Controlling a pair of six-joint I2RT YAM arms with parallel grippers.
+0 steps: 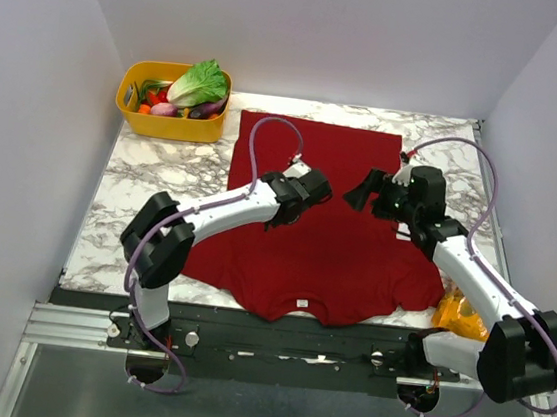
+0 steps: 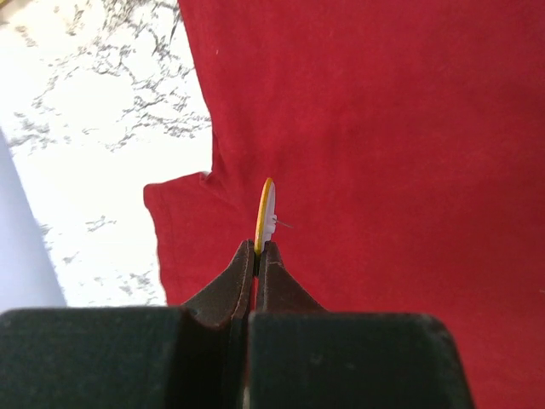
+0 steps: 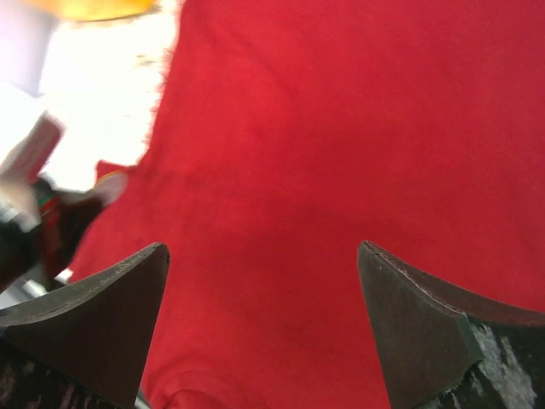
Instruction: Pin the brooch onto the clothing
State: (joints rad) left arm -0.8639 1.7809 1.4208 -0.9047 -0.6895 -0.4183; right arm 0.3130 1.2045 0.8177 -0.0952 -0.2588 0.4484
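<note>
The left gripper is closed tight on the lower rim of the brooch, so most of the small yellow disc sticks out past the fingertips. Seen edge-on, the disc stands upright with its long axis pointing straight away from the fingers, and a thin pin pokes out of its right face. It is held above the red shirt, left of the shirt's centre, while the right gripper hangs wide open and empty over the shirt's right half.
</note>
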